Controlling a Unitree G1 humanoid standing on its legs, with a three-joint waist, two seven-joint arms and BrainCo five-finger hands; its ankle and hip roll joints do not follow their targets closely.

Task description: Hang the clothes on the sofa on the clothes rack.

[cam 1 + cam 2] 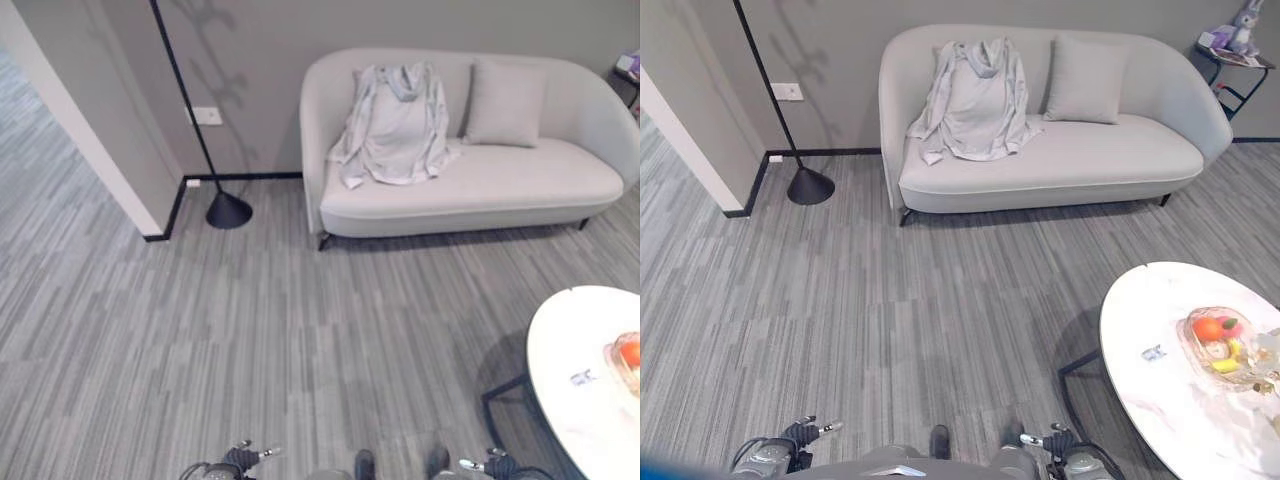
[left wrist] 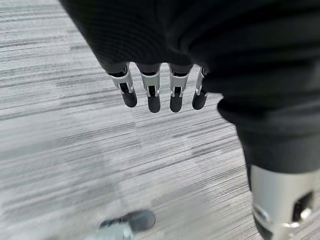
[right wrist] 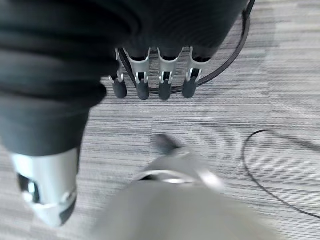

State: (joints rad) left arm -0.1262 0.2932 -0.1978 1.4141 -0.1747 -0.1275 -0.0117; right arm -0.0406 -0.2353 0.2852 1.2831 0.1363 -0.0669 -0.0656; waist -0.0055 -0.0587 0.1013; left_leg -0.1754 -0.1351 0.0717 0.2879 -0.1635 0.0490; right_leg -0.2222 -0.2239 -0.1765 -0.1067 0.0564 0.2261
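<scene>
Spanning the far wall, the sofa (image 1: 1060, 150) carries the grey garment (image 1: 975, 100) draped over its left backrest and seat. Left hand (image 2: 155, 92) and right hand (image 3: 150, 82) hang well apart from it, fingers straight, holding nothing.

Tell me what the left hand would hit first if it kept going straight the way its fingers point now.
Most likely the grey carpet floor. The left hand hangs with straight fingers aimed down at it, holding nothing, and nothing shows between; the gap's depth is unclear.
</scene>
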